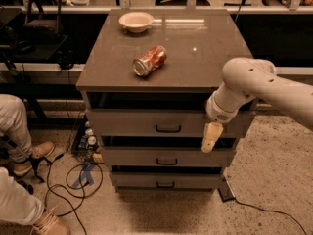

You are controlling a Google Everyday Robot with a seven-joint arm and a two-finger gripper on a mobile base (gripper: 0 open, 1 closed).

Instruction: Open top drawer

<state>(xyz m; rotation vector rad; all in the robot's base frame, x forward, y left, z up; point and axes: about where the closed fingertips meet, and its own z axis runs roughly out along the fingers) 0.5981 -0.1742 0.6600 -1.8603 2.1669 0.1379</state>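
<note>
The top drawer (127, 123) is the uppermost of three grey-beige drawers in the cabinet, with a small black loop handle (168, 129) at its centre. A dark gap shows between its front and the cabinet top. My gripper (210, 137) hangs pointing down from the white arm (254, 82), in front of the right part of the top drawer's front. It is to the right of the handle, apart from it, and its tip reaches past the drawer's lower edge.
A crushed red can (149, 60) lies on the cabinet top (205, 58), and a white bowl (136, 21) stands at the back. A person's legs and shoes (19, 131) are at the left. Cables (73, 175) lie on the floor.
</note>
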